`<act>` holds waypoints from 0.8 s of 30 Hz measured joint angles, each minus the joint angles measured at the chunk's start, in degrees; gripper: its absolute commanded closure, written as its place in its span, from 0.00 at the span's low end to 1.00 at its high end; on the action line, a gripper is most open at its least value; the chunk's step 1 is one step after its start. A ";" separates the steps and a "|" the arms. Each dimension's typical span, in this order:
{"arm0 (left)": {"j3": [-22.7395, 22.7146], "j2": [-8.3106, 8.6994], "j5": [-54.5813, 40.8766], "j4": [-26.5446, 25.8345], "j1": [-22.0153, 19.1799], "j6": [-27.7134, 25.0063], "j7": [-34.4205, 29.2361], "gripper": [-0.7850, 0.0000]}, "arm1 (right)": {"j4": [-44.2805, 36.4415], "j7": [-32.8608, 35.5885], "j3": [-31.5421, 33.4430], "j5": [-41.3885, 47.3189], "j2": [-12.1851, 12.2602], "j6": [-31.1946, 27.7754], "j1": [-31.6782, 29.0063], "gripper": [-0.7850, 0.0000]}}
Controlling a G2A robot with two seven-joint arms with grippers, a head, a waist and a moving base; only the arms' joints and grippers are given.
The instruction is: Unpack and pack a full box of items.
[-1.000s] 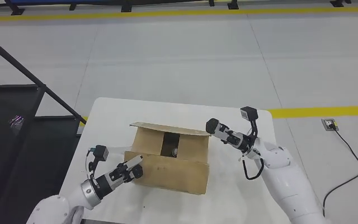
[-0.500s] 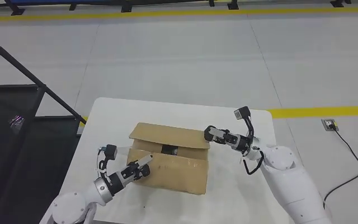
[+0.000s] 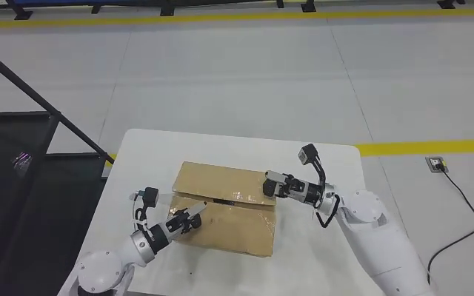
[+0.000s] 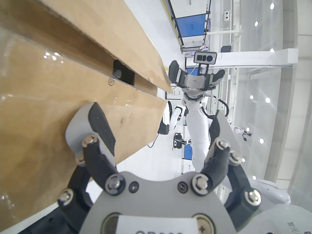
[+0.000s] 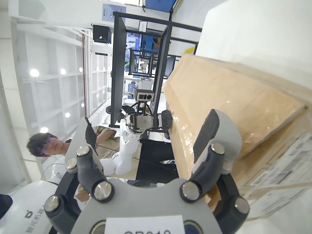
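You are working on a white table (image 3: 148, 159) whose far stretch is lying bare, from its far edge up to the cardboard box (image 3: 237, 240). The box is sitting mid-table, a little closer to the far edge than the near one, so a wider margin is showing in front of it. A strip of bare tabletop is running down the box's left side, and a wider one is lying on its right, under the right arm. A black frame (image 3: 44, 126) is standing on the floor just beyond the table's left edge.

The two top flaps are lying almost flat. The far flap (image 3: 222, 180) and the near flap (image 3: 233, 222) are leaving a thin dark slit (image 3: 226, 200) between them. In the left wrist view something dark (image 4: 117, 74) is showing in that slit, too small to tell what.

The left gripper (image 3: 189, 219) is sitting at the left end of the near flap with its jaws spread. In its own view one finger pad (image 4: 101, 125) is lying against the cardboard while the other is hanging in open air past the flap's edge. The right gripper (image 3: 272, 185) is sitting at the right end of the far flap, likewise spread, with both fingers (image 5: 212, 135) over the flap, one above the other. Neither one is gripping anything.
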 measured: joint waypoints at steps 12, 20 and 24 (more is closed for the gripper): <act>4.51 -0.68 3.40 -0.69 -0.98 1.67 3.66 0.00 | -2.20 1.97 -0.62 0.76 0.31 5.71 -2.53 0.00; 3.14 -0.79 3.82 -2.10 -0.23 0.67 6.68 0.00 | -3.35 0.68 -1.05 -1.11 0.49 5.94 -4.40 0.00; 0.14 -0.74 3.50 -3.59 1.47 -0.38 10.41 0.00 | -2.82 -0.48 -1.32 -1.28 0.40 5.59 -4.58 0.00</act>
